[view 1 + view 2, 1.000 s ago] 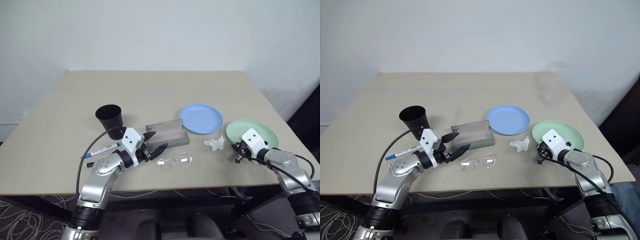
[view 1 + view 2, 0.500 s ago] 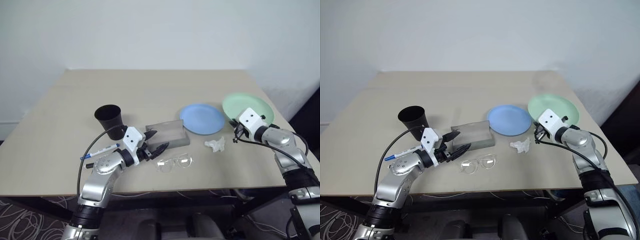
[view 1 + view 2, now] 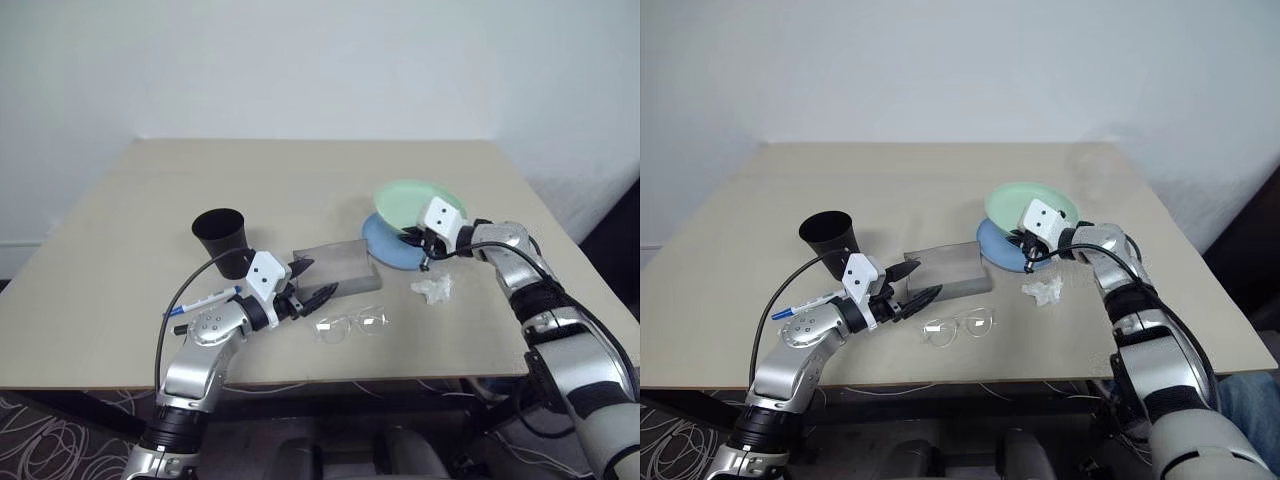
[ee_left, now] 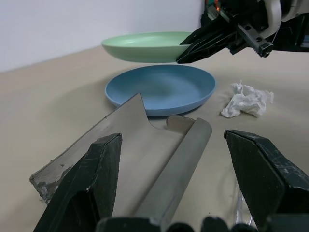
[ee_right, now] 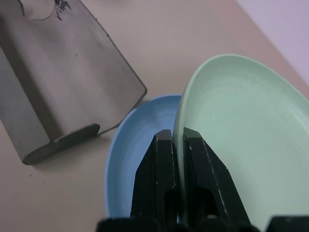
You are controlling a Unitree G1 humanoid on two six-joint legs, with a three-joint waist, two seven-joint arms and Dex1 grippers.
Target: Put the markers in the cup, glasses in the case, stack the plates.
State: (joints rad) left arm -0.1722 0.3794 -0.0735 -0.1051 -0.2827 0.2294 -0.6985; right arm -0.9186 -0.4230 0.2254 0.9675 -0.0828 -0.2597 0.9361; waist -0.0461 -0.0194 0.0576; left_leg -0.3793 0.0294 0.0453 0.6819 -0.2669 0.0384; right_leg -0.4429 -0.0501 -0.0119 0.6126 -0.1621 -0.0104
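My right gripper [image 3: 421, 241] is shut on the near rim of the mint green plate [image 3: 404, 198], which hangs tilted just above the light blue plate [image 3: 384, 252] on the table. The wrist view has the green plate [image 5: 231, 121] pinched between the fingers, over the blue plate [image 5: 128, 145]. The left gripper [image 3: 313, 281] stands open and empty, pointing at the grey case [image 3: 336, 265], whose lid is open. The clear glasses [image 3: 350, 323] lie just in front of the case. A black cup [image 3: 220, 235] stands at the left, with a marker [image 3: 205, 300] lying near it behind my left arm.
A crumpled white scrap [image 3: 432, 288] lies on the table just in front of the blue plate, to the right of the glasses. The table's front edge runs close in front of the glasses. Bare tabletop stretches across the far half.
My right gripper has lifted the green plate off the table's right side and carried it left and up, over the blue plate. The left arm has stayed still.
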